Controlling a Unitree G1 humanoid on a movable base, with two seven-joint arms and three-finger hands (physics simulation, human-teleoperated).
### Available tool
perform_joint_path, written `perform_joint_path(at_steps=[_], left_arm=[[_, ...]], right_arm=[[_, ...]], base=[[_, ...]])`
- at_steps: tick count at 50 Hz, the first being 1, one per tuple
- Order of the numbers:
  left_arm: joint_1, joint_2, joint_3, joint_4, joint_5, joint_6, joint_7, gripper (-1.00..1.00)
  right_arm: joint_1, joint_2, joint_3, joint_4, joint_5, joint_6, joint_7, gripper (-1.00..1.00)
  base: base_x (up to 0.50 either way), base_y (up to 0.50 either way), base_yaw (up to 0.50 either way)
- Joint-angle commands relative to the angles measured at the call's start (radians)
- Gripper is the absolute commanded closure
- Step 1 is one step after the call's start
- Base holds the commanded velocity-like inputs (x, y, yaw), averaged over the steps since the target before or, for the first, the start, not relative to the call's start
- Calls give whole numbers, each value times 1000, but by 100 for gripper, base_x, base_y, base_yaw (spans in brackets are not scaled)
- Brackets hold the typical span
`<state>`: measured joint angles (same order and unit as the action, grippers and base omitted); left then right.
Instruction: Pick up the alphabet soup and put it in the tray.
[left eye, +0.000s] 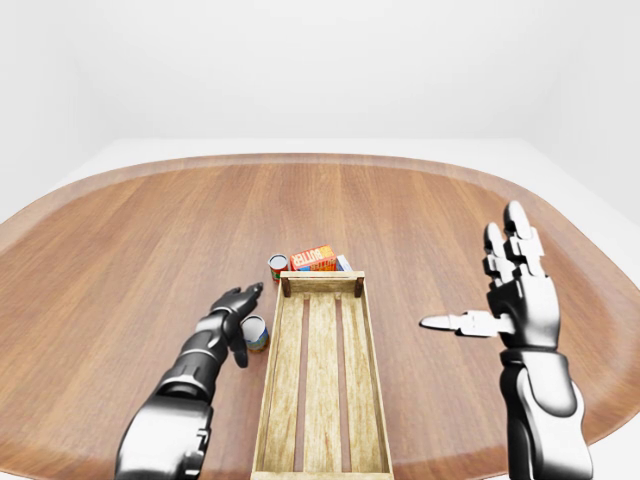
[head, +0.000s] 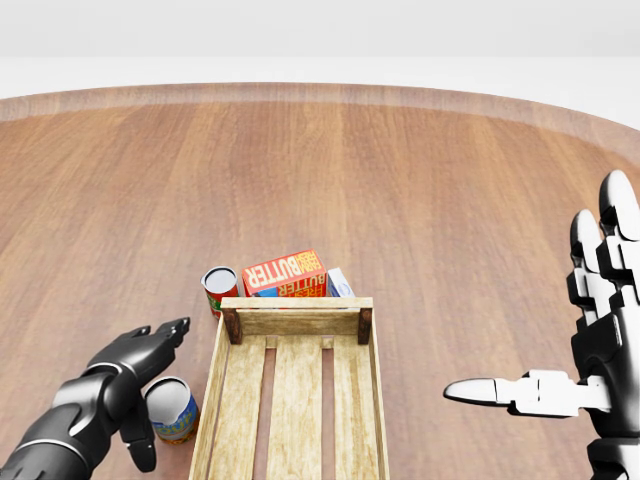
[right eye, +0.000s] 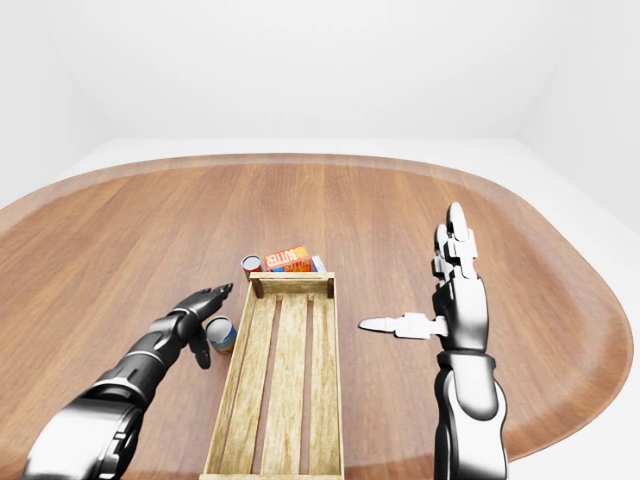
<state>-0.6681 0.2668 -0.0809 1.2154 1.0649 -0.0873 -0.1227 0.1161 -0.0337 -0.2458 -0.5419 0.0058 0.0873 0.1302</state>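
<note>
1. In the left-eye view, your left hand (left eye: 236, 305) is spread wide around the blue-labelled can (left eye: 255, 333), which stands on the counter (left eye: 120, 240) just left of the tray (left eye: 322, 380). Your right hand (left eye: 515, 290) is raised, fingers wide and holding nothing.
2. In the head view, the red-labelled soup can (head: 220, 288) stands upright just beyond the tray's top-left corner, beside the butter box (head: 285, 273) and outside the tray. The slats inside the tray are bare.
3. In the right-eye view, your right hand stands well apart from the tray, thumb pointing toward it.
</note>
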Motion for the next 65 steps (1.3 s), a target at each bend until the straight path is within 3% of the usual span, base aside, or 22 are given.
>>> perform_joint_path(at_steps=[1,6,15,16,17,37,41,43,52,55,56,58,62,65], left_arm=[[-4,-15,-5,36,-13,0,3,-100],[-15,-15,4,14,-40,0,-48,-100],[-6,-18,-8,15,-25,0,-30,-100],[-2,-18,-9,12,-24,0,-29,25],[0,-19,-8,12,-25,0,-27,91],[25,-13,-2,-19,-31,0,-33,92],[45,8,6,-54,-29,0,-39,92],[37,23,-1,-36,-2,0,4,92],[53,112,47,-80,-12,0,-33,92],[53,124,51,-74,-14,0,5,92],[55,140,62,-135,-22,0,-36,92],[56,145,70,-136,-28,0,-31,92],[82,173,112,-316,-55,0,-119,92],[120,183,152,-483,-74,23,-204,92]], right_arm=[[0,0,-1,-2,4,0,3,-100],[0,-2,-9,-15,9,0,6,-100],[6,2,-13,-29,11,0,7,-100],[7,2,-13,-34,11,0,8,-100],[8,3,-13,-36,10,0,8,-100],[19,10,-10,-49,11,0,13,-100],[23,12,-9,-44,10,0,15,-100],[24,13,-8,-41,10,0,15,-100],[16,13,9,-17,5,0,12,-100],[18,12,13,-16,5,0,11,-100],[18,11,13,-17,6,0,11,-100],[17,10,12,-18,7,0,11,-100],[18,10,14,-12,7,0,12,-100],[19,12,20,-21,7,0,12,-100]], base=[[0,0,0],[0,0,0],[0,0,0],[0,0,0],[0,0,0],[0,0,0],[0,0,0],[0,0,0],[0,0,0],[0,0,0],[0,0,0],[0,0,0],[0,0,0],[0,0,0]])
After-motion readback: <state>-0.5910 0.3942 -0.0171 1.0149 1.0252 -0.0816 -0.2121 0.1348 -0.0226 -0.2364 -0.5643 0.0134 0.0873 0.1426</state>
